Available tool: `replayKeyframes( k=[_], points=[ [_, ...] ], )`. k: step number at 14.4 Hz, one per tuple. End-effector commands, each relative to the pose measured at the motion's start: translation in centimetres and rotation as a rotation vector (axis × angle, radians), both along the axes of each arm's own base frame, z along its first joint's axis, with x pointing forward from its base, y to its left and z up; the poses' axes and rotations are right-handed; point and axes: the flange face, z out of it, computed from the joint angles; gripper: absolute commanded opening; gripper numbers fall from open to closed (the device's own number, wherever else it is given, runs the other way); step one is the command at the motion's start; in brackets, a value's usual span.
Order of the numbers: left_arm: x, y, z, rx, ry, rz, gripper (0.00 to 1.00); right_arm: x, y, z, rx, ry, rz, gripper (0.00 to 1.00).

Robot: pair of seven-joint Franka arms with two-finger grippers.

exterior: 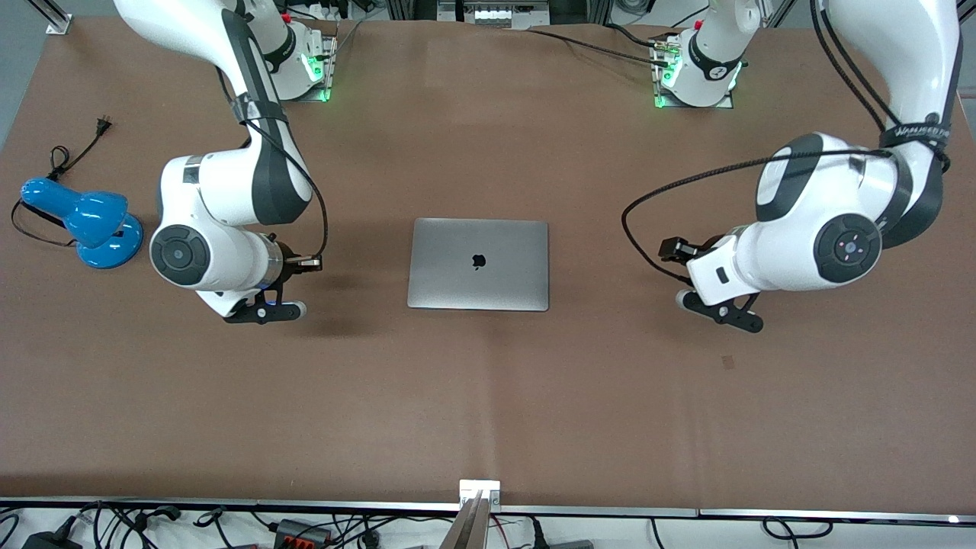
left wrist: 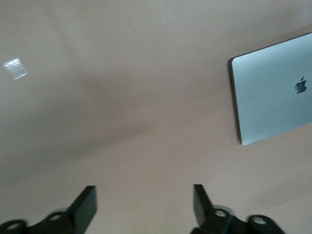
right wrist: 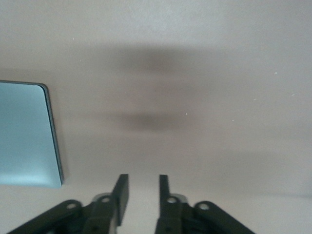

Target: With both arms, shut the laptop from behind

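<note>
Two arms: both mine, each hanging over bare counter beside the laptop, touching nothing.
Lamp: a blue desk lamp sits at the right arm's end of the counter, well apart from the work.
Right end effector: it hovers over the counter between lamp and laptop; my fingers stand a narrow gap apart, with nothing between them.
Laptop: mid-counter, lid flat down, logo up; I judge the closing done.
Left end effector: it hovers over the counter toward the left arm's end, its fingers spread wide and empty.
Risk, right side: if I swing inward or drop low, a fingertip could scrape the lid or nudge the laptop askew.
Risk, left side: my spread fingers could catch the laptop's edge on a careless sweep; the dangling cable could drag across the counter.
</note>
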Motion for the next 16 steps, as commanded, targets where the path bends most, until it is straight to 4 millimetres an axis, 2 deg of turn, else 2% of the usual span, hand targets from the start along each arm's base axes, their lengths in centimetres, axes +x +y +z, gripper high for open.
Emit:
replayKeyframes(
  k=[1, 4, 6, 7, 8, 10, 11, 13, 16],
  points=[
    [-1.4, -0.1, 2.9, 0.049, 0.021, -0.012, 1.00, -0.4, -1.1, 2.6, -0.003, -0.023, -0.022, 1.00],
    [-1.4, -0.3, 4.2, 0.049, 0.002, -0.009, 1.00, 0.7, -2.6, 8.1, 0.020, -0.072, -0.037, 1.00],
    [-0.9, 0.8, 8.8, 0.077, -0.082, 0.001, 1.00, 1.1, -4.1, 11.9, 0.012, -0.070, -0.053, 1.00],
    [-0.5, 1.1, 10.6, 0.081, -0.124, 0.009, 1.00, 1.5, -5.2, 13.4, 0.003, -0.088, -0.070, 1.00],
    [-0.1, 1.8, 13.4, 0.067, -0.176, 0.026, 1.00, 1.9, -6.1, 14.7, -0.002, -0.120, -0.075, 1.00],
    [-0.2, 4.1, 18.0, 0.058, -0.206, 0.064, 1.00, 2.6, -8.1, 17.3, -0.008, -0.180, -0.106, 1.00],
    [-0.3, 4.1, 19.2, 0.048, -0.224, 0.065, 1.00, 2.9, -10.0, 18.2, -0.012, -0.198, -0.138, 1.00],
    [-0.1, 3.0, 18.6, 0.051, -0.221, 0.051, 1.00, 3.0, -10.9, 18.4, -0.016, -0.208, -0.153, 1.00],
    [0.2, 3.6, 18.0, 0.059, -0.209, 0.067, 1.00, 3.7, -13.9, 18.6, 0.015, -0.237, -0.194, 1.00]
  ],
)
